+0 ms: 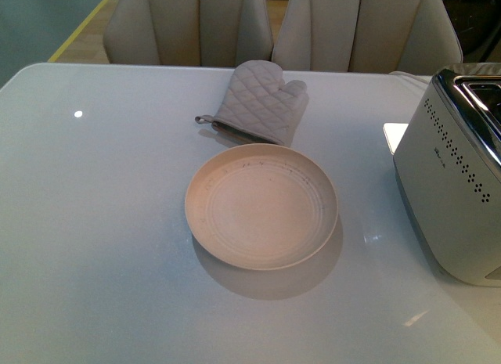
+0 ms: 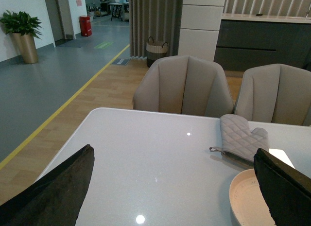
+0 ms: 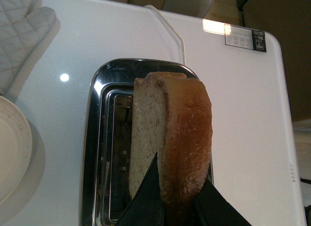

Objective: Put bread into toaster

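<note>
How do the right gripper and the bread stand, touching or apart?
Touching. In the right wrist view the right gripper clamps the bread: its dark fingers press both sides with no gap.

Toaster (image 1: 450, 184): mirror-bright chrome top, satin silver-white metal side. Table (image 1: 102, 223): smooth, glossy white; plate (image 1: 262, 206): matt beige, faintly ridged. Mitt (image 1: 254, 102): quilted grey cloth; bread (image 3: 170, 133): porous speckled crumb, smooth brown crust.

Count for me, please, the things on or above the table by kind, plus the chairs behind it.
plate: 1
oven mitt: 1
toaster: 1
bread: 1
chairs: 2
Total: 6
</note>
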